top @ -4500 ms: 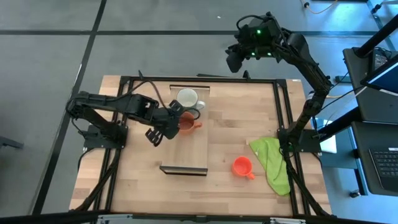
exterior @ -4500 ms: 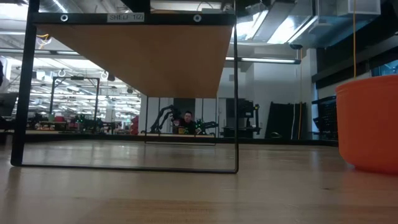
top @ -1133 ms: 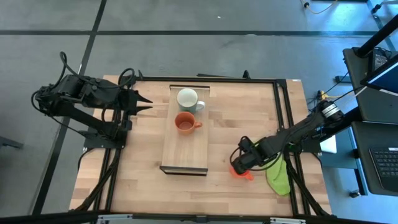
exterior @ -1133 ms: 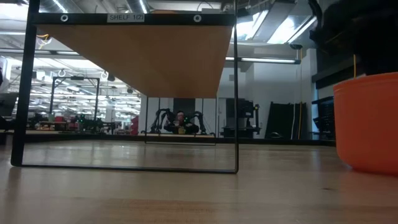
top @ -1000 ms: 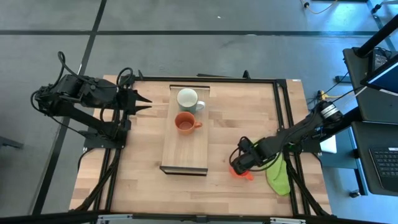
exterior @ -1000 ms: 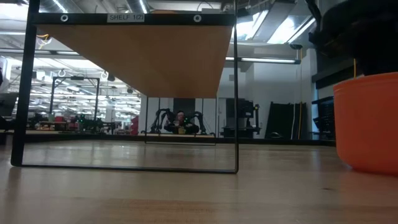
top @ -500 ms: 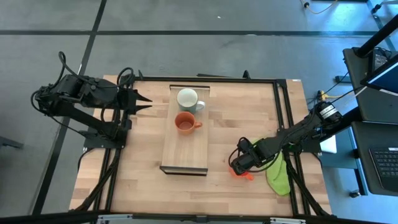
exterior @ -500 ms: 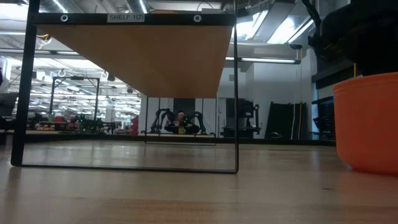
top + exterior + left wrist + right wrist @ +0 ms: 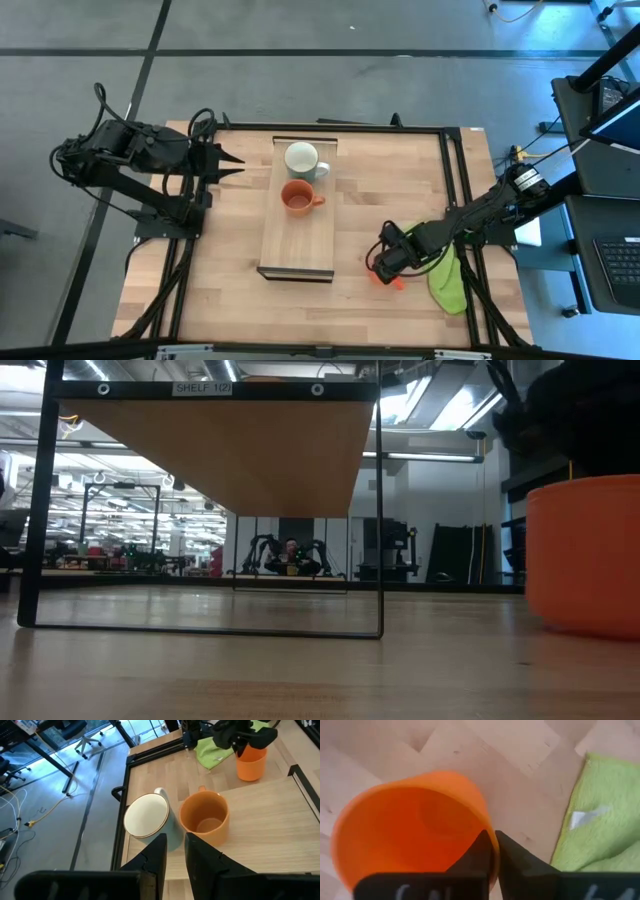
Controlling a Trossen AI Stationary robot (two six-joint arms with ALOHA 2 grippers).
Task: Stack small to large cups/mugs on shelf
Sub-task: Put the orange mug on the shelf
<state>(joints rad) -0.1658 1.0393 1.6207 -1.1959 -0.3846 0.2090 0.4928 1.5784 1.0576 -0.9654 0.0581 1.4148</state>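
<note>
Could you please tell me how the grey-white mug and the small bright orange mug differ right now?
The grey-white mug stands free on the shelf; the small orange mug is on the tabletop, its rim pinched by the right end effector. The grey-white one looks larger. Both are upright and empty.

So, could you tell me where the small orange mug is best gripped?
By its rim wall, from above: the small orange mug stands upright and open-mouthed on the table, and the right gripper already pinches its thin wall that way, one finger inside.

You get a straight-down overhead, a level tabletop view under the shelf [image 9: 220,445], two wrist close-ups, all sharing the small mug [image 9: 386,276].
</note>
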